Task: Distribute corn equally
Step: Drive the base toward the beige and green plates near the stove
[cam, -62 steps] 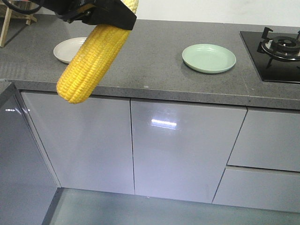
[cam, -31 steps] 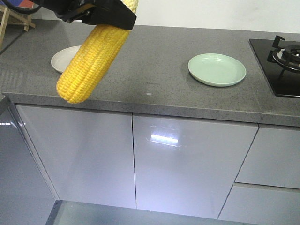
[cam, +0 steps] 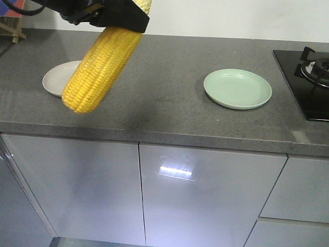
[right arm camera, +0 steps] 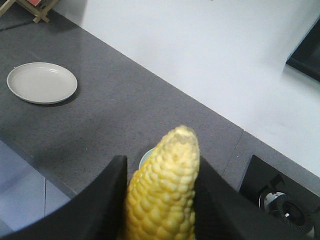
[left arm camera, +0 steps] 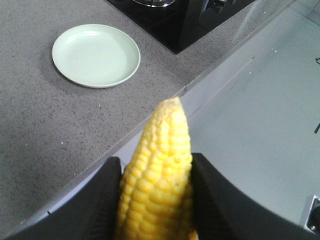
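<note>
Left wrist view: I am seeing the left gripper [left arm camera: 155,165] as two broad matte black fingers [left arm camera: 97,200] with rounded upper corners and faintly textured inner faces.

Right wrist view: I am logging the right gripper [right arm camera: 160,165] as a matching pair of black fingers [right arm camera: 100,205], smoother in this light.

Front view: I am noting an angular black gripper housing [cam: 115,15], a thin black cable [cam: 20,11] curving off it, and a small tan-orange patch [cam: 94,7] on its upper edge.

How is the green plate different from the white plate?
The green plate is pale green; the white plate is off-white. The green plate sits right, near the stove; the white plate sits far left, partly behind the held corn cob in the front view. Both are round, empty, on the grey counter.
</note>
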Robot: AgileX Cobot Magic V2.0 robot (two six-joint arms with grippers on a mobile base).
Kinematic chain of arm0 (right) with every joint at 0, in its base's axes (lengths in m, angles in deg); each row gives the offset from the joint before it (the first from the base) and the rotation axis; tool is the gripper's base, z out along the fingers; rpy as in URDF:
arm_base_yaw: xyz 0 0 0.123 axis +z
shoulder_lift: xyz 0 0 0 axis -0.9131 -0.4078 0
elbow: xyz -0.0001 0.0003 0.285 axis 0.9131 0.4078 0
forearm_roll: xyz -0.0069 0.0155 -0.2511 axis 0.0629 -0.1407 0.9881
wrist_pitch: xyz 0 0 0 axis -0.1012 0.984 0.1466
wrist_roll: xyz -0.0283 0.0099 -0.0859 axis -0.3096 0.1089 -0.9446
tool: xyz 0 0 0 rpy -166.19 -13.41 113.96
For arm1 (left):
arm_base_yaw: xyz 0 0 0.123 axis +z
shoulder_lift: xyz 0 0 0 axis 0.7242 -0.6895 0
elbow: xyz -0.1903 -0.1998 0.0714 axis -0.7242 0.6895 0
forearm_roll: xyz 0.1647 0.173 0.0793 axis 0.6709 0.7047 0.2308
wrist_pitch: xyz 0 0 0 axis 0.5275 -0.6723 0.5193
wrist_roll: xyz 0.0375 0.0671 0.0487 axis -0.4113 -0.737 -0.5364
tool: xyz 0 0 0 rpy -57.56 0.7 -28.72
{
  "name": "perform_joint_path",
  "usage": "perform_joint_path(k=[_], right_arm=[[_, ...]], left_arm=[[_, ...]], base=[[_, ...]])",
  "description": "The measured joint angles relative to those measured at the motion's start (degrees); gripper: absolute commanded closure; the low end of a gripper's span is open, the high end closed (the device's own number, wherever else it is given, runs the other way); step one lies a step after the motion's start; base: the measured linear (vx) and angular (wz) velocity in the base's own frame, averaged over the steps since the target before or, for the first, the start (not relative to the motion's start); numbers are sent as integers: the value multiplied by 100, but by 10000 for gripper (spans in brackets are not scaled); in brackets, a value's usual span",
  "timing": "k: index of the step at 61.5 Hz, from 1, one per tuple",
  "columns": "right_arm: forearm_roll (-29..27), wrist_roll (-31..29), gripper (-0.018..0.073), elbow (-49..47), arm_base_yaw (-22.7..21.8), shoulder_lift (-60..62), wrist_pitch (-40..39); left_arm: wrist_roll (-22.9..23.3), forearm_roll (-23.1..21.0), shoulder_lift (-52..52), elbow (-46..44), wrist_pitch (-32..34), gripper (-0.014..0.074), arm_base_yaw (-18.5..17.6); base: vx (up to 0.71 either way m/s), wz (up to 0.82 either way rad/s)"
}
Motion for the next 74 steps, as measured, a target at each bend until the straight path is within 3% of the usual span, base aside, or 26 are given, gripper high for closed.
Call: perform_joint_path(k=[74], right_arm=[[0, 0, 564, 0, 0, 0, 0]], left_arm=[[0, 0, 0, 0, 0, 603, 0]], base=[[12, -7]])
